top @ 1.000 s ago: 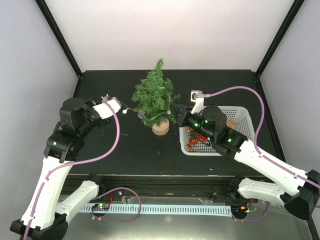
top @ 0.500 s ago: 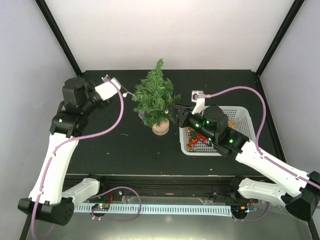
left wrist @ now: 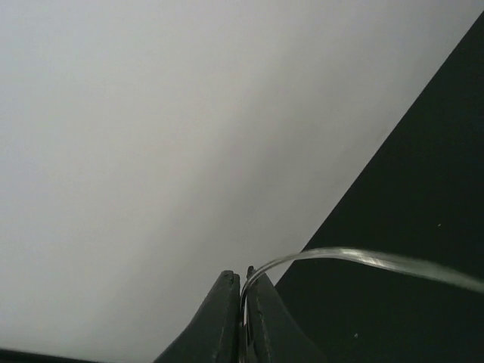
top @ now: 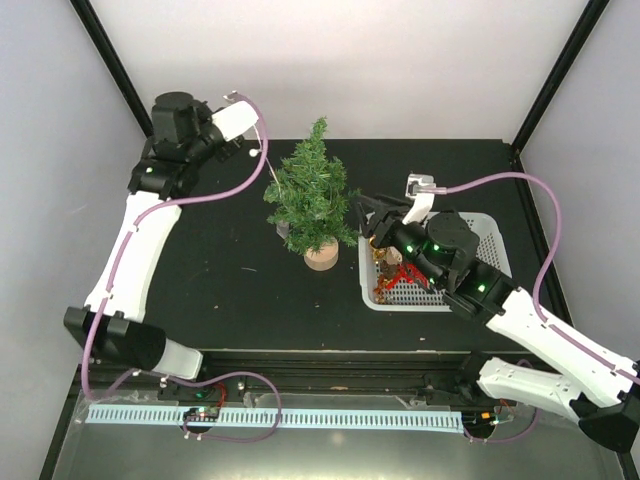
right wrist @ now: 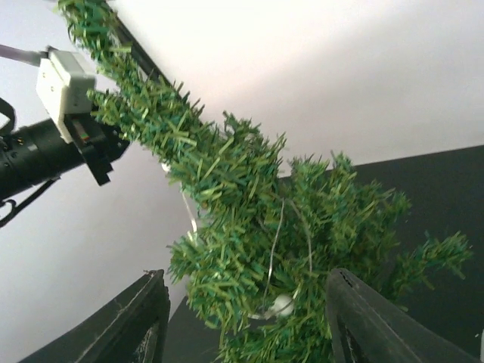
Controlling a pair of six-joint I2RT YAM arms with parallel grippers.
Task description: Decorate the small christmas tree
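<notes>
The small christmas tree (top: 312, 195) stands upright on its round wooden base (top: 321, 257) near the middle of the black table (top: 220, 280), somewhat closer to the far edge than the near one. A white basket (top: 490, 232) sits just to its right, toward the table's right edge, and holds red and brownish ornaments (top: 395, 275) too small to tell apart. The left arm is raised high over the far-left corner. The left gripper (top: 247, 148) is beside the upper left of the tree, apart from the branches. In the left wrist view its jaws are pressed together on a thin silvery wire (left wrist: 363, 259) that curves away to the right. From above, a small white bead (top: 254, 152) shows on the wire just at the fingertips. The right gripper (top: 362, 213) hovers at the tree's right side, between the branches and the basket. In the right wrist view its two dark fingers (right wrist: 144, 318) stand well apart with nothing held, and the green branches fill the space ahead. Strands of the wire lie across those branches, carrying another white bead (right wrist: 281, 305).
</notes>
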